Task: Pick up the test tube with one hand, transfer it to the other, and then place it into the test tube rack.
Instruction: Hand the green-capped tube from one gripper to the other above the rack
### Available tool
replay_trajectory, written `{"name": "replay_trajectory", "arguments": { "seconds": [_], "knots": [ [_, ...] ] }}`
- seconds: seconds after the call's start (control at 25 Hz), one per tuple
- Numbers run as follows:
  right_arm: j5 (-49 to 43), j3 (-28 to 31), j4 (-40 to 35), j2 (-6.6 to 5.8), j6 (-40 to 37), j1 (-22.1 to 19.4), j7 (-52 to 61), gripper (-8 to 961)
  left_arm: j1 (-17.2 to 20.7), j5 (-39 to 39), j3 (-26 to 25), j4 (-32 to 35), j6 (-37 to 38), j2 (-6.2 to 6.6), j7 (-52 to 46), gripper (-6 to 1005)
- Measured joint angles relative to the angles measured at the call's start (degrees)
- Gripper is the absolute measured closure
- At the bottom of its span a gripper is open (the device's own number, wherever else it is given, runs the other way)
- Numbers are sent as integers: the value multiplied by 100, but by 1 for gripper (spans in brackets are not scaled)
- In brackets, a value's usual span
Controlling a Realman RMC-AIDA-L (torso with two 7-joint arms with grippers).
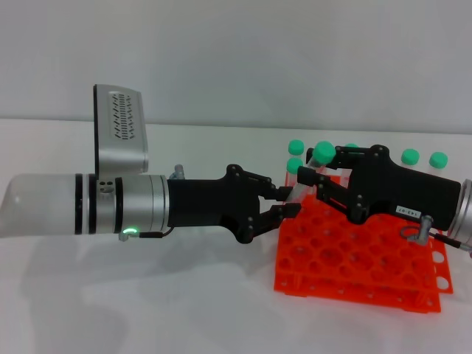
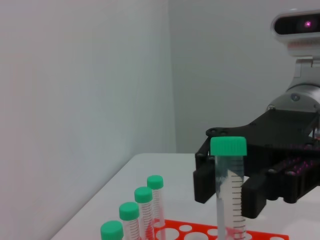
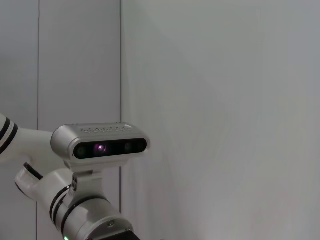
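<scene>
Above the test tube rack [image 1: 354,258], gripper fingers [image 1: 284,212] hide the test tube [image 1: 313,168] body.

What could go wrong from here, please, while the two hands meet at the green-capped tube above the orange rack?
1. Both hands, the left hand and the right hand, crowd the slim clear green-capped test tube; if one lets go early, it may drop.
2. The tube leans in the head view, so it could miss a hole in the bright orange plastic rack.
3. The other green-capped tubes stand near and could be knocked.
</scene>
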Motion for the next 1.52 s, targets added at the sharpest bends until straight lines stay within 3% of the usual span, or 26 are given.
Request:
{"name": "replay_trajectory", "arguments": {
  "seconds": [0.68, 1.0, 1.24, 1.44, 1.52],
  "knots": [
    [132, -75, 27, 9, -31, -74, -107, 737, 48, -82, 1, 27, -75, -2, -5, 781],
    [140, -74, 27, 9, -24, -88, -109, 742, 185, -314, 0, 27, -29, -8, -55, 607],
    [147, -74, 27, 9, -17, -90, -132, 744, 283, -311, 0, 27, -23, -19, -81, 337],
    [154, -54, 27, 3, 39, -90, -174, 743, 684, -625, 0, 20, -20, -15, -80, 146],
    [161, -45, 24, -1, 115, -89, -204, 743, 904, -817, 0, 0, -20, -14, -32, 130]
  ]
}}
